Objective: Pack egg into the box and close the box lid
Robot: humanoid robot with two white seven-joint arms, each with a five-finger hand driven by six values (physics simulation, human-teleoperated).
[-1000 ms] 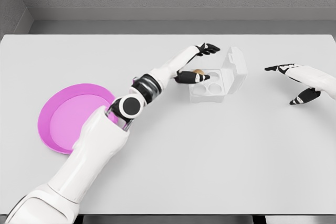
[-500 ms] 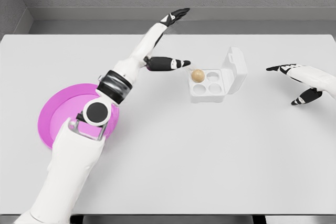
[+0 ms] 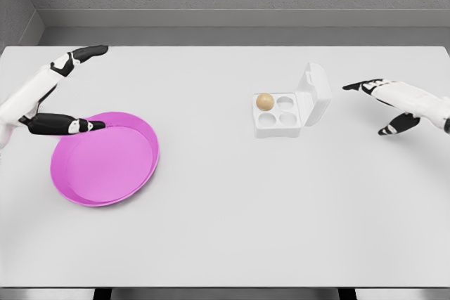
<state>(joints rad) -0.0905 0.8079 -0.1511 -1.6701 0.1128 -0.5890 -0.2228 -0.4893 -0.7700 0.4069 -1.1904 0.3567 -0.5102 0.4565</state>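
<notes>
The near part of the white desk [image 3: 232, 230] carries nothing but its own plain surface. A little farther, on the left side, lies a round pink plate [image 3: 70, 187] with a raised rim, and its inside is bare.

The left hand [image 3: 53, 100] shows at the left edge of the view, just beyond and beside the far-left rim of the plate. Its fingers are spread and they hold nothing: the thumb [image 3: 67, 126] points to the right over the plate rim, and the long fingers [image 3: 88, 52] point away to the far right. I cannot tell if the thumb touches the rim.

Well apart from this hand, to its right and near the middle of the desk, stands the white egg box [image 3: 278, 123]. It has four round cups. The brown egg [image 3: 265, 101] sits in the far-left cup, and the other three cups hold nothing. The lid [image 3: 314, 93] is open and stands tilted up on the right side of the box.

The right hand [image 3: 394, 103] comes in from the right edge, to the right of the lid and apart from it. It is also released, with the fingers stretched out toward the box and the thumb hanging lower. It hovers above the desk and grasps nothing.
</notes>
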